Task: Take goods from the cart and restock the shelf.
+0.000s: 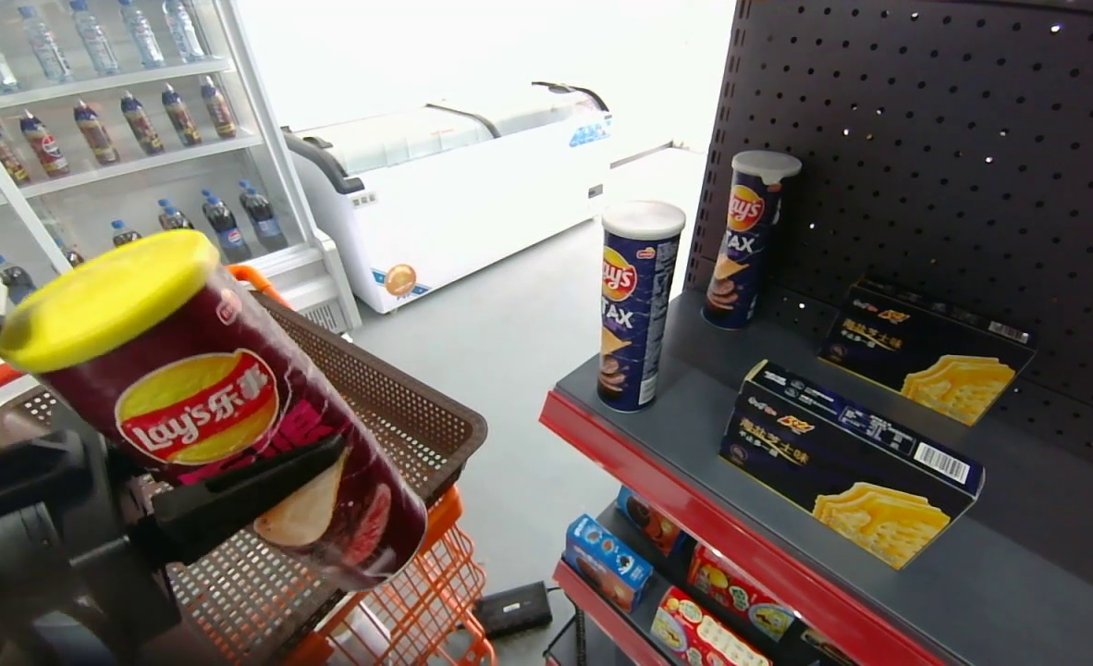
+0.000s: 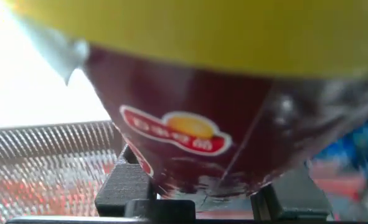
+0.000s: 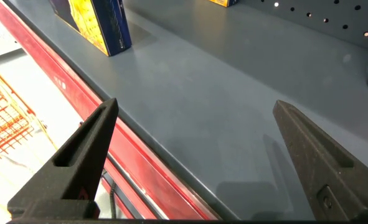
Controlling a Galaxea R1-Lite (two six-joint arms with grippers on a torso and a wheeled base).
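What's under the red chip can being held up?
The brown basket and orange cart frame lie below the can. The can hides part of the basket's inside, but the part that shows is empty.

The left tool (image 1: 278,467) sat well to the left of the shelf (image 1: 694,398), apart from it. Its black fingers (image 1: 232,504) were clamped on the body of a chips can (image 1: 204,370), one finger crossing the can's front and the other hidden behind it. The can leaned in the grip, its yellow lid tipped away from the shelf. The left arm's dark wrist (image 1: 19,546) lay below and behind that grip, farther still from the shelf. The right tool (image 3: 196,109) hung just above the shelf's front edge. Its two prongs (image 3: 84,155) were spread wide with nothing between them, pointing in over the grey board.
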